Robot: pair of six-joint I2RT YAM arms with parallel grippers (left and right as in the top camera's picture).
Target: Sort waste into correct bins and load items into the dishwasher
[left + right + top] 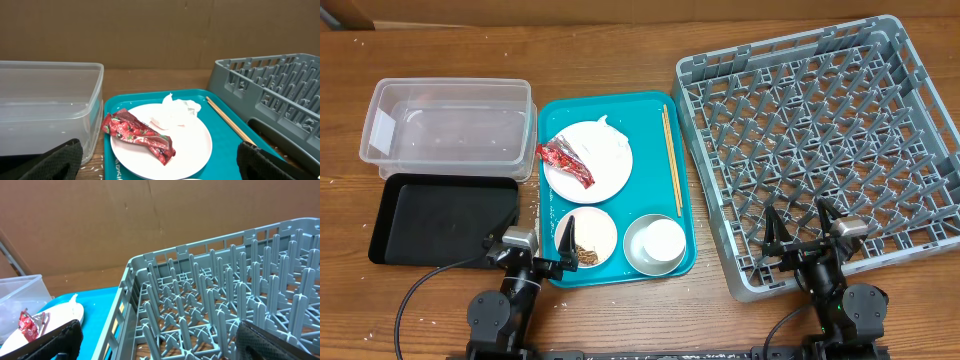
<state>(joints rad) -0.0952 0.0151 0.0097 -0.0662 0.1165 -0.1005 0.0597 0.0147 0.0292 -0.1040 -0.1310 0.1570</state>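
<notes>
A red foil wrapper (pixel 565 163) (pixel 140 135) and a white tissue (pixel 605 135) (pixel 175 112) lie on the large white plate (pixel 600 170) (pixel 190 145). A smaller plate (pixel 598 232) holds brownish scraps (pixel 585 253). A bowl (pixel 638 252) holds a small cup (pixel 662 238). Chopsticks (pixel 672 160) (pixel 230 122) lie on the teal tray's right side. My left gripper (pixel 538 232) (pixel 159 150) is open and empty at the tray's near left corner. My right gripper (pixel 800 225) (pixel 157 330) is open and empty over the near edge of the grey rack (pixel 840 120) (pixel 210 280).
The dishes sit on a teal tray (pixel 650 130) (pixel 220 145). A clear tub (pixel 450 125) (pixel 45 105) stands at the far left, with a black tray (pixel 440 220) in front of it. Loose grains (pixel 105 160) lie on the table beside the tub. A brown wall stands behind.
</notes>
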